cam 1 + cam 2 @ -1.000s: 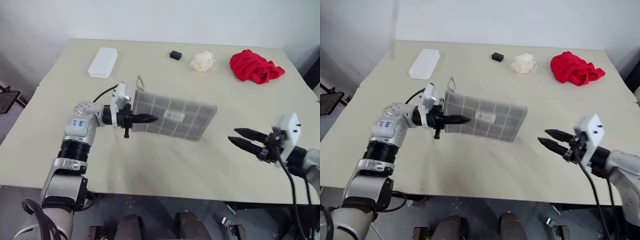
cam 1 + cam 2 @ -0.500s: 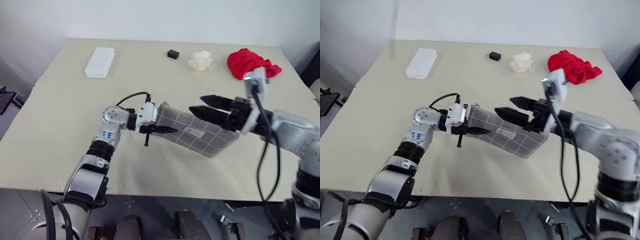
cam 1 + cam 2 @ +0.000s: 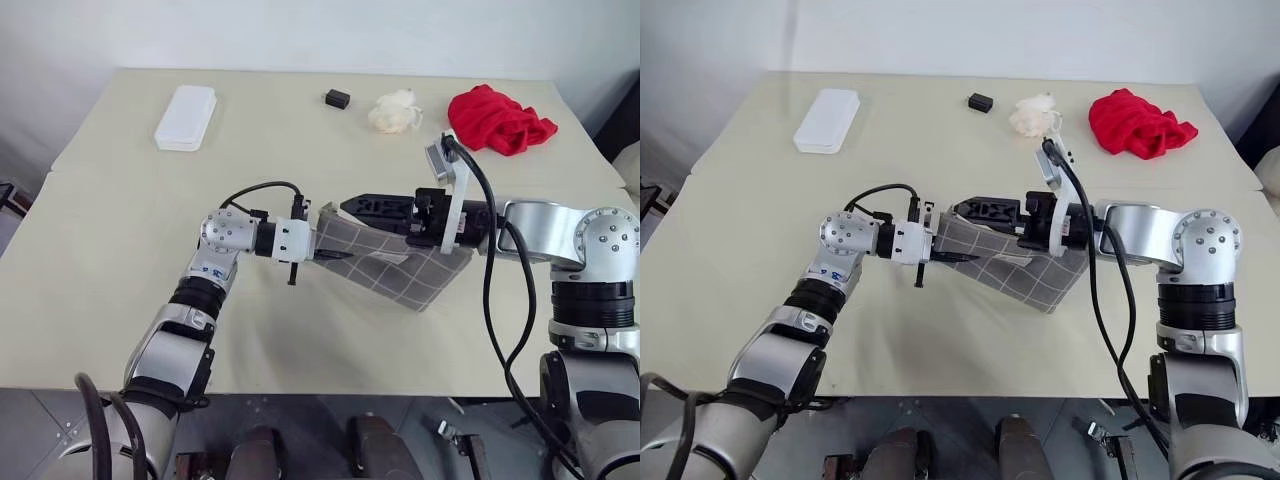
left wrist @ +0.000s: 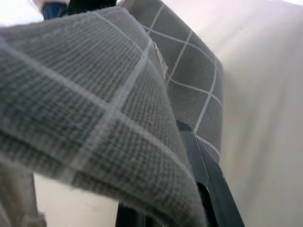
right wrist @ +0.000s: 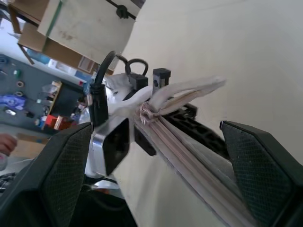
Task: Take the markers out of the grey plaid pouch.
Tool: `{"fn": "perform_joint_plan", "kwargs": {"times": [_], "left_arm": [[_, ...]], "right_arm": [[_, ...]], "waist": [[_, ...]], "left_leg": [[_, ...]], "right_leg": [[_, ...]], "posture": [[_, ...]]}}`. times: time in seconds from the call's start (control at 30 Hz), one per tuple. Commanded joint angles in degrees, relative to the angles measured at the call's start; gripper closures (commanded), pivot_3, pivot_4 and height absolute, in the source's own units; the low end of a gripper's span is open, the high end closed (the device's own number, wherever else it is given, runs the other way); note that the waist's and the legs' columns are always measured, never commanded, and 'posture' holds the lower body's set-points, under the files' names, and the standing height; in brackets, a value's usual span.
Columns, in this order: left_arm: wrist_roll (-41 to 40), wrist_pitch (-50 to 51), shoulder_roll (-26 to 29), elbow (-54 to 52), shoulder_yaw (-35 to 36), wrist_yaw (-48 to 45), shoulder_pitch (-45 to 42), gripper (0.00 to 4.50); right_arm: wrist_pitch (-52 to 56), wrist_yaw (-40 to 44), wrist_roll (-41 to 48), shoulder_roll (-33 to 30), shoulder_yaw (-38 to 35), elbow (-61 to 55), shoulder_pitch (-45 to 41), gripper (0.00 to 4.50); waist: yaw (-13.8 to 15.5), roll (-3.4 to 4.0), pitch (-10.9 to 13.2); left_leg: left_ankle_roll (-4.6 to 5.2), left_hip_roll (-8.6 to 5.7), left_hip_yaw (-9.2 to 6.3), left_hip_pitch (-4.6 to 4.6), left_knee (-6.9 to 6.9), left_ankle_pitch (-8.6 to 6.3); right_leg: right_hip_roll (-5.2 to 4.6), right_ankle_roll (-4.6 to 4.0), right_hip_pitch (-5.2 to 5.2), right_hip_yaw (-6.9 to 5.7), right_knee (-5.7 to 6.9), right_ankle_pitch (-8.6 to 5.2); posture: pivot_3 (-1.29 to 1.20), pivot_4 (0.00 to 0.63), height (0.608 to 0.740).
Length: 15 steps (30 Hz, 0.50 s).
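The grey plaid pouch (image 3: 400,270) hangs tilted over the middle of the table, its left end raised. My left gripper (image 3: 333,256) is shut on that left end; in the left wrist view one black finger (image 4: 204,176) lies against the fabric (image 4: 94,94). My right gripper (image 3: 365,212) comes in from the right along the pouch's upper edge and stands open. In the right wrist view its two fingers (image 5: 64,175) spread wide on either side of the pouch's zipper edge (image 5: 184,156), apart from it. The markers are hidden.
A white rectangular case (image 3: 185,103) lies at the far left of the table. Along the far edge sit a small black block (image 3: 337,98), a white crumpled wad (image 3: 393,111) and a red cloth (image 3: 500,118).
My right arm swung in from the right side to the pouch's upper edge and its jaws spread wide. My left gripper rolled, tilting the pouch.
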Motion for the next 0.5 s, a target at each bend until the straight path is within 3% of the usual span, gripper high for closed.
{"fn": "perform_joint_plan", "kwargs": {"times": [0.03, 0.43, 0.5], "left_arm": [[-0.72, -2.88, -0.58, 0.77, 1.09, 1.93, -2.1, 4.5], [-0.43, -3.26, -0.9, 1.83, -0.1, 1.41, -1.32, 4.5], [-0.32, -3.27, -0.97, 1.76, -0.27, 1.33, -1.37, 4.5]], "right_arm": [[-1.25, -1.76, 1.9, 0.14, 0.45, 1.47, -3.37, 0.03], [-3.14, -3.58, 1.9, 4.01, 1.56, 0.96, -4.26, 0.03], [-3.6, -4.23, 1.9, 4.93, 1.47, 0.68, -4.21, 0.62]], "waist": [[0.01, 0.0, 0.0], [0.05, 0.0, 0.0], [0.05, 0.0, 0.0]], "left_leg": [[0.02, -0.01, 0.0, 0.0, 0.0, 0.02], [0.05, -0.04, -0.04, -0.02, -0.02, 0.03], [0.05, -0.04, -0.04, -0.02, -0.02, 0.03]], "right_leg": [[0.02, 0.0, 0.01, -0.03, 0.01, 0.01], [-0.02, 0.0, 0.03, -0.35, 0.01, 0.01], [-0.02, 0.0, 0.02, -0.43, 0.02, 0.01]], "posture": [[0.0, 0.15, 0.74], [0.0, 0.15, 0.74], [0.0, 0.15, 0.74]]}}
